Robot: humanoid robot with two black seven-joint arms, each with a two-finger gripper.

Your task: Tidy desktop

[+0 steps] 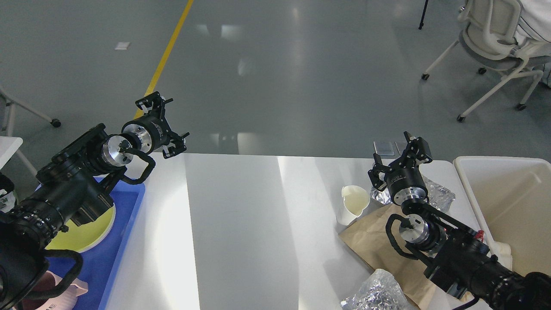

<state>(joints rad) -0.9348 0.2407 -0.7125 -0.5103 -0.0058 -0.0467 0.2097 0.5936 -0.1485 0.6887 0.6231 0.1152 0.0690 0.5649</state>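
The white desktop (pixel 241 224) fills the lower view. At its right lie a dented white paper cup (pixel 355 204), a brown paper bag (pixel 372 247), crumpled foil (pixel 439 194) behind my right gripper and another foil wad (pixel 376 296) at the front edge. My right gripper (pixel 398 157) is open and empty, held above the foil just right of the cup. My left gripper (pixel 165 125) is open and empty, above the table's far left edge.
A blue tray (pixel 127 215) at the left holds a yellow-green plate (pixel 92 232) and a pink mug (pixel 71 292), both partly hidden by my left arm. An off-white tub (pixel 508 202) stands at the right edge. An office chair (pixel 495 38) stands beyond the table.
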